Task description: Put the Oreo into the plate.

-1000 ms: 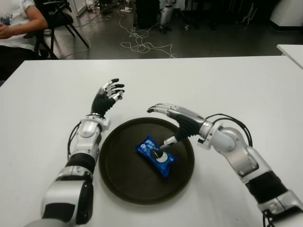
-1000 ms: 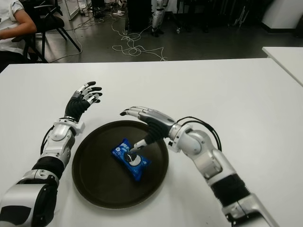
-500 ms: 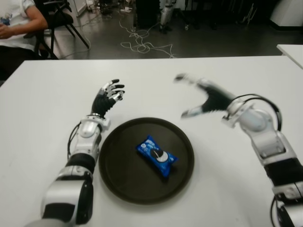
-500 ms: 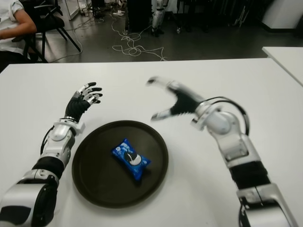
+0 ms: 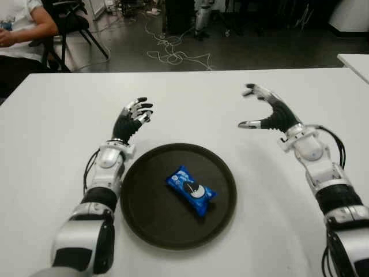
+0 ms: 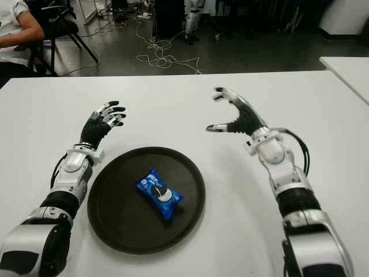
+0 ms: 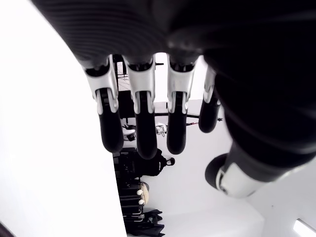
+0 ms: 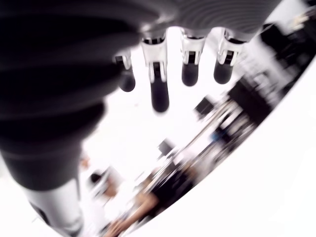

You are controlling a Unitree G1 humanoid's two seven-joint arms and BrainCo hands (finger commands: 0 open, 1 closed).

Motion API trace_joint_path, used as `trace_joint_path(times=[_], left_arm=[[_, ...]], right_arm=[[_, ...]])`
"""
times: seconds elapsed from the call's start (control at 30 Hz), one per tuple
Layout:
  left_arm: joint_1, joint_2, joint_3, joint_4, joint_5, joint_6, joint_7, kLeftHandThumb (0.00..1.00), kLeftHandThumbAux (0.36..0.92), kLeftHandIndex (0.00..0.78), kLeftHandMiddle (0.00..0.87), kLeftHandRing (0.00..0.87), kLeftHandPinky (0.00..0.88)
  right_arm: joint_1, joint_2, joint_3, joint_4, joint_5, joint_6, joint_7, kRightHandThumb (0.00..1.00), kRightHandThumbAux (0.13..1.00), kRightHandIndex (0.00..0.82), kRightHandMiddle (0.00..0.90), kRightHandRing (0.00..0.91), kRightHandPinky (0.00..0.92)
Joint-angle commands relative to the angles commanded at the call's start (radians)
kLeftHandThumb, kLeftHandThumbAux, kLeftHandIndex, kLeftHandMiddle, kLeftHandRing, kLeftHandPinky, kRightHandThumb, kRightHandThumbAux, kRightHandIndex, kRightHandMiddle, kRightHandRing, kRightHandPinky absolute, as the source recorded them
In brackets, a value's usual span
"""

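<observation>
Left eye view: blue, glossy, crinkled Oreo packet lies flat near the middle of the round dark plate, a shallow matte tray with a raised rim, on the smooth white counter. Right robot hand held above the counter, right of and beyond the plate, fingers spread, holding nothing. Left robot hand just beyond the plate's left edge, black-tipped metal fingers loosely spread, empty. Seated person at far left; cables on the floor.
</observation>
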Motion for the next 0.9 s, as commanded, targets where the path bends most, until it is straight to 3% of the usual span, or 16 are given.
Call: trace_joint_path(times=[0.2,0.33,0.6,0.83,0.9], left_arm=[[-0.004,0.005,-0.001,0.005,0.002,-0.001,-0.003,0.043,0.673,0.189,0.274,0.265,0.287],[-0.003,0.005,-0.001,0.003,0.002,0.002,-0.003,0.051,0.679,0.186,0.273,0.269,0.292],[0.002,0.006,-0.002,-0.006,0.000,0.010,-0.006,0.058,0.688,0.192,0.272,0.265,0.294],[0.004,0.008,-0.007,-0.011,0.007,0.012,-0.001,0.055,0.690,0.188,0.266,0.261,0.293],[0.003,0.006,-0.007,-0.010,0.005,0.015,-0.003,0.049,0.684,0.190,0.269,0.263,0.297]], right_arm=[[-0.028,0.039,-0.049,0.020,0.061,-0.006,0.018,0.000,0.813,0.329,0.395,0.424,0.432],[-0.018,0.065,-0.040,0.032,0.049,-0.044,-0.004,0.004,0.825,0.348,0.408,0.436,0.440],[-0.026,0.078,-0.032,0.050,0.034,-0.053,0.010,0.122,0.836,0.380,0.431,0.458,0.456],[-0.025,0.086,-0.031,0.045,0.033,-0.058,0.028,0.163,0.828,0.386,0.438,0.464,0.468],[-0.021,0.118,-0.019,0.025,0.029,-0.060,0.025,0.164,0.817,0.377,0.442,0.469,0.479]])
